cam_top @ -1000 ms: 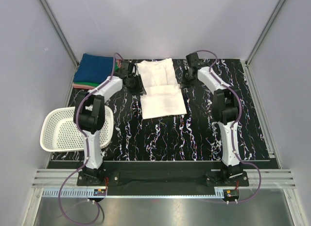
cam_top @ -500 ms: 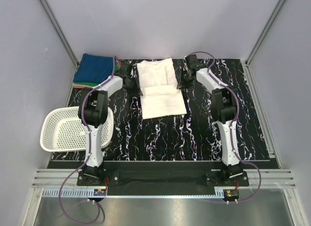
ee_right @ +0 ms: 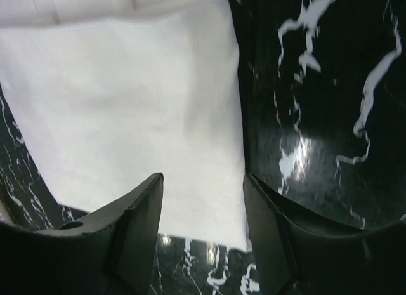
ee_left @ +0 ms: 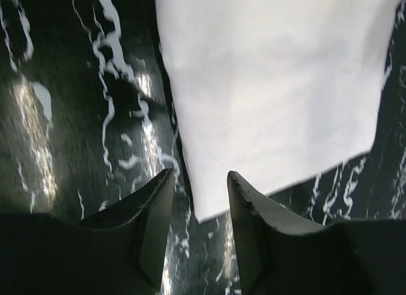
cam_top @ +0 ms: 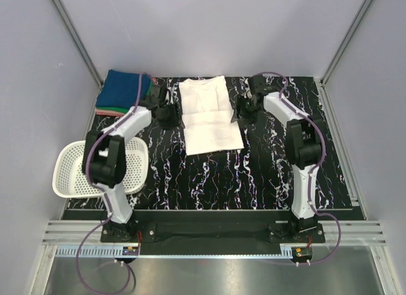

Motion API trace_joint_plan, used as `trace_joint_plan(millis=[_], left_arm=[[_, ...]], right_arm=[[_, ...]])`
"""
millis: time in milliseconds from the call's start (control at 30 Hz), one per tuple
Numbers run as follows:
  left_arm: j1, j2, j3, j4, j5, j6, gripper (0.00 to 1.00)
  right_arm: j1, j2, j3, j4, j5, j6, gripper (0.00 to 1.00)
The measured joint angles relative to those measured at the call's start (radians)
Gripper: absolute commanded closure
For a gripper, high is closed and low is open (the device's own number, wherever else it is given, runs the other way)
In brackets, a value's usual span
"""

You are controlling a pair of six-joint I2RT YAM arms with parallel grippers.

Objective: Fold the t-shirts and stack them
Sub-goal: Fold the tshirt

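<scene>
White t-shirt [cam_top: 209,117] lies flat and free between two parted pairs of jaws. The left gripper [ee_left: 200,177] hangs just off the shirt's left edge, beside a corner of the cloth, with nothing between its fingers. The right gripper [ee_right: 203,177] hovers over the shirt's right edge, likewise spread and empty. One gripper at each side suits taking both edges at once, which is probably why they stand mirrored. The shirt is already narrowed to a long panel with its collar end on the far side, so a further fold seems due. Beyond the shirt's far left corner sits the stack of folded shirts [cam_top: 124,92], blue on top, likely its destination. The basket [cam_top: 68,157] stands off to the shirt's near left, out of the way.
</scene>
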Motion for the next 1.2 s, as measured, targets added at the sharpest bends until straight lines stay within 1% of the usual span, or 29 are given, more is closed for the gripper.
trace_joint_plan(millis=[67, 133, 233, 367, 500, 600, 833, 1033, 1200], left_arm=[[-0.007, -0.098, -0.116, 0.045, 0.018, -0.004, 0.55], [-0.017, -0.161, -0.227, 0.091, 0.054, -0.017, 0.54], [-0.031, -0.17, -0.365, 0.179, 0.108, -0.045, 0.52], [-0.06, -0.158, -0.48, 0.22, 0.148, -0.079, 0.49], [-0.082, -0.157, -0.489, 0.276, 0.159, -0.099, 0.48], [-0.082, -0.157, -0.491, 0.298, 0.145, -0.107, 0.49], [-0.07, -0.157, -0.507, 0.333, 0.125, -0.15, 0.47], [-0.035, -0.157, -0.549, 0.419, 0.166, -0.209, 0.46], [-0.028, -0.158, -0.573, 0.468, 0.181, -0.238, 0.47]], right_arm=[[-0.002, -0.087, -0.113, 0.003, -0.014, -0.002, 0.36], [-0.006, -0.144, -0.193, 0.002, -0.031, -0.002, 0.36], [-0.018, -0.194, -0.297, 0.011, -0.07, -0.004, 0.35], [-0.037, -0.211, -0.407, 0.036, -0.111, -0.013, 0.4], [-0.055, -0.211, -0.468, 0.064, -0.152, -0.019, 0.48], [-0.066, -0.211, -0.485, 0.103, -0.197, -0.02, 0.5], [-0.079, -0.211, -0.499, 0.166, -0.253, -0.02, 0.5], [-0.088, -0.201, -0.51, 0.188, -0.268, -0.016, 0.49], [-0.097, -0.197, -0.529, 0.202, -0.291, 0.011, 0.44]])
